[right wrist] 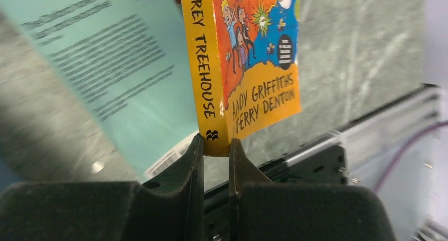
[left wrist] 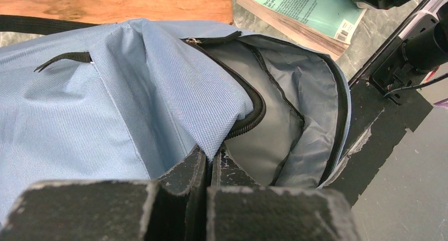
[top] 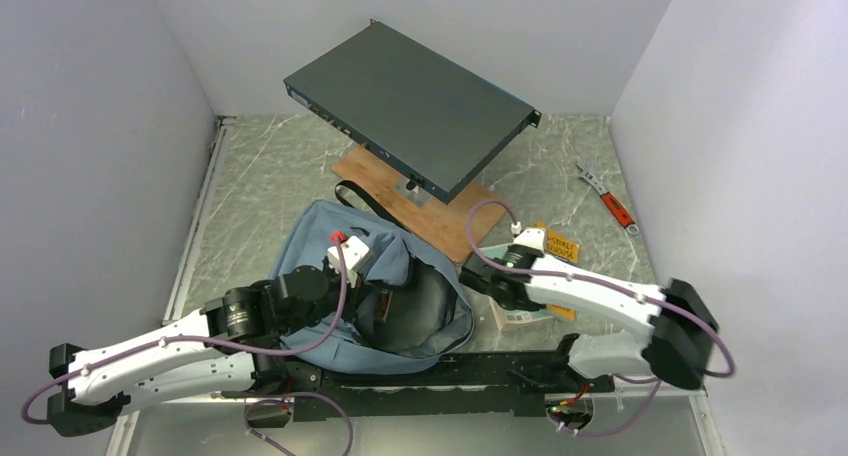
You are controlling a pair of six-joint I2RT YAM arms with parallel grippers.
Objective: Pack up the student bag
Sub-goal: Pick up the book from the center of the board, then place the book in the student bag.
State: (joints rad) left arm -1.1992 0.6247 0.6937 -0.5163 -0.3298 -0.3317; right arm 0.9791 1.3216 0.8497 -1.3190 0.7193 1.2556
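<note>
- Far left, the left arm reaches in over the student bag (top: 325,231). Its pincer (left wrist: 210,157) is squeezed together on the edge of the blue-grey fabric right by the zipper, holding that flap up.
- The bag itself lies slumped on the table (top: 260,176), just in front of the two arm bases and more on the left arm's side. The main pocket gapes open, so you can see the grey lining, and a black strap trails off its far end.
- Behind the bag there's a wooden board (top: 445,221), with a dark flat metal box (top: 410,101) tilted above it.
- Just right of the bag's open mouth, a teal book (left wrist: 309,11) lies flat on the table, back cover up.
- The right pincer (right wrist: 215,145) is clamped on the bottom of the spine of an orange paperback (right wrist: 256,66). The book stands up out of the fingers, held above the teal one; the spine reads "TREEHOUSE".
- Way off right, near the wall, a wrench with a red handle (top: 607,198) lies by itself, well apart from everything else.
</note>
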